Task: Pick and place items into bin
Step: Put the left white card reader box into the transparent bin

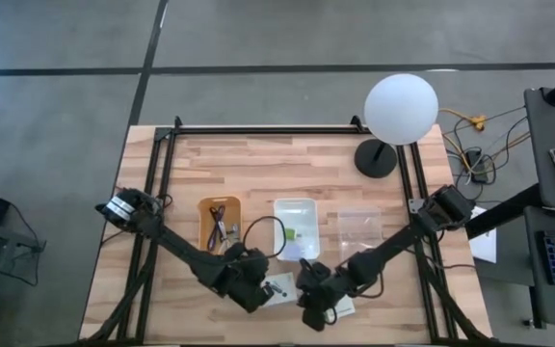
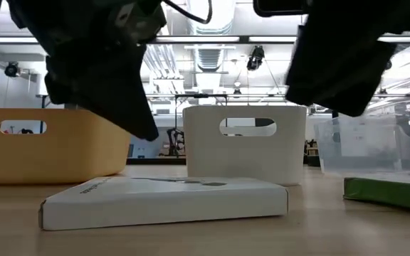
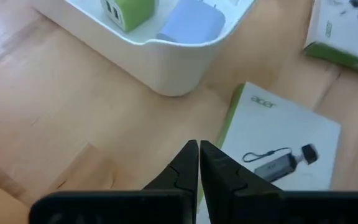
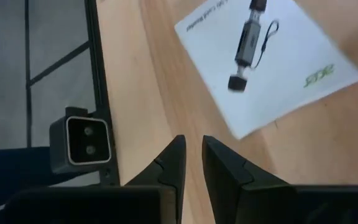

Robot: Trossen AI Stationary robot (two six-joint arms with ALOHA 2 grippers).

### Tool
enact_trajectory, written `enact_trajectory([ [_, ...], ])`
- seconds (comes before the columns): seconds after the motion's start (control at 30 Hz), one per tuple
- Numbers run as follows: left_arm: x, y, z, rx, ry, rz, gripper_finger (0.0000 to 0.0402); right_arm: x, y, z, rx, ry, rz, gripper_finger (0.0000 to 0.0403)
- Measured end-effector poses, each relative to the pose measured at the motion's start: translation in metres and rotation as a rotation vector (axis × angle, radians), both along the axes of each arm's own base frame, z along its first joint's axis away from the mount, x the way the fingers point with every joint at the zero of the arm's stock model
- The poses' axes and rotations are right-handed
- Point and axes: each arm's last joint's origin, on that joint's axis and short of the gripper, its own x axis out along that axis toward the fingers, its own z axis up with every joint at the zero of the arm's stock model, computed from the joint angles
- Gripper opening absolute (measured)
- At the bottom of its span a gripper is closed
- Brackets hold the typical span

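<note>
Two flat white card boxes, each printed with a dark object, lie on the wood near the table's front edge. One box [image 1: 279, 287] [image 3: 278, 137] is between my grippers; the other [image 1: 343, 306] [image 2: 390, 190] has a green edge. The white bin [image 1: 295, 207] [image 3: 166, 56] behind them holds a green block [image 3: 128, 12] and a pale blue item [image 3: 194, 25]. My left gripper [image 1: 256, 289] [image 3: 199, 149] hovers shut over the left edge of the first box. My right gripper [image 1: 314, 310] [image 4: 193, 142] hangs above bare wood beside a box [image 4: 272, 56], its fingers slightly open and holding nothing.
A yellow bin [image 1: 218, 224] holding cables stands left of the white bin, and a clear bin [image 1: 359, 228] stands to its right. A globe lamp [image 1: 400, 109] is at the far right. The table's dark frame and a small camera [image 4: 79, 144] lie close by my right gripper.
</note>
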Motion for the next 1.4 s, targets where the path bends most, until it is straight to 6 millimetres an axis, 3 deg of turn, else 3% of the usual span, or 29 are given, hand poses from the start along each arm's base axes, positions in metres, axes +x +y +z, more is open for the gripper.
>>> enact_trajectory([
  [0.13,0.004,0.005,-0.008,-0.021,0.054,-0.029,0.0,-0.002,0.0,-0.005,0.05,0.035,-0.035,0.0043],
  [0.37,0.012,0.003,-0.025,-0.127,0.129,-0.077,0.0,0.007,0.006,-0.032,0.11,0.102,-0.028,0.0043],
  [0.57,0.014,-0.004,-0.017,-0.19,0.127,-0.112,0.0,0.017,0.014,-0.028,0.105,0.053,0.011,0.0043],
  [0.87,0.014,-0.021,-0.003,-0.21,0.092,-0.157,0.0,0.026,0.0,-0.027,-0.008,0.007,-0.028,0.0043],
  [1.2,0.014,-0.023,0.021,-0.043,0.156,-0.228,0.0,0.026,-0.004,-0.023,-0.199,0.002,0.066,0.0043],
  [1.4,0.015,-0.028,0.024,-0.053,0.132,-0.24,0.0,0.015,0.014,-0.019,-0.357,-0.032,0.229,0.0043],
])
